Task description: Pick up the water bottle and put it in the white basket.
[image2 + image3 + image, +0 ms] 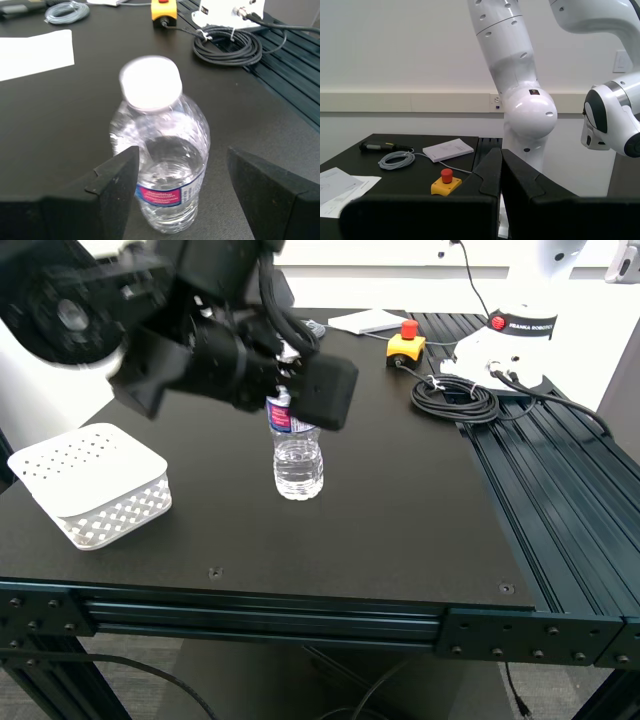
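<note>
A black tabletop (400,500) on a dark aluminium frame fills the scene, with a white wall behind it and a white robot arm (520,75) on its own base (510,345) at the far corner. The water bottle (297,455) stands upright near the middle of the table, cap on, its clear ribbed body resting on the surface. My first gripper (182,192) hangs over the bottle with its jaws spread wide, one black finger (117,185) on each side of the bottle's body and neither touching it in the first wrist view (the white cap (150,82) is blurred there). In the exterior view the arm's dark bulk covers the bottle's top. The white basket (95,485) sits well apart from the bottle, toward the exterior view's left, with its flat holed face up. Beyond the bottle lie a coil of black cable (455,398) and a yellow box with a red button (404,344), near the white base. White paper sheets (35,52) lie on the table behind the bottle. My second gripper (500,172) has its two fingers pressed together on nothing, pointing toward the white arm.
</note>
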